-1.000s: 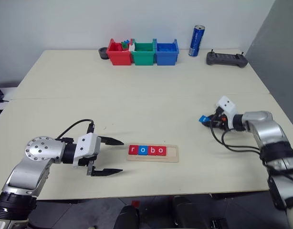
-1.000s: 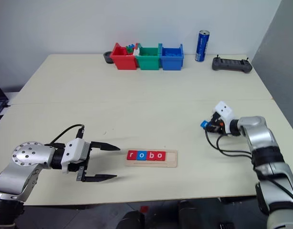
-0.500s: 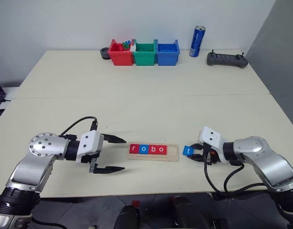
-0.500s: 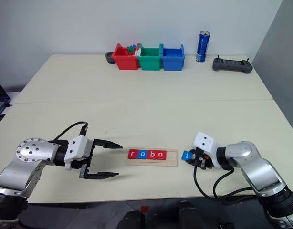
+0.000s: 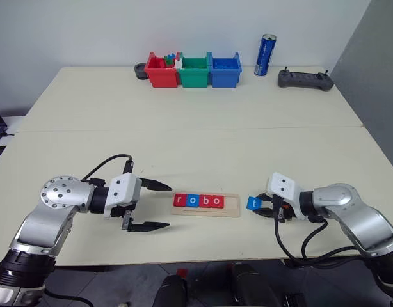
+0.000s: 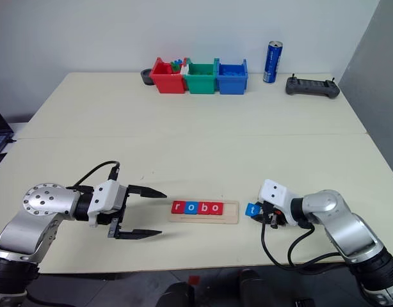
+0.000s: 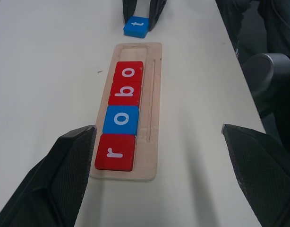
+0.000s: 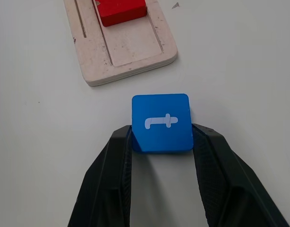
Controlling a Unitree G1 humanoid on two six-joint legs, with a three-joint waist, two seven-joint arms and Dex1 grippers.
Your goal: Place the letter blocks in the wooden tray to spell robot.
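Right gripper (image 8: 161, 142) of mine is clamped on the blue t block (image 8: 161, 122), just off the tray's (image 5: 232, 213) empty right end, way closer than my open left gripper (image 5: 155, 206).

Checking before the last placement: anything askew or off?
Nothing odd. Tray holds r, o, b, o in a straight row, end slot free. Right gripper holds the blue t block just off that end. Left gripper open beside the tray.
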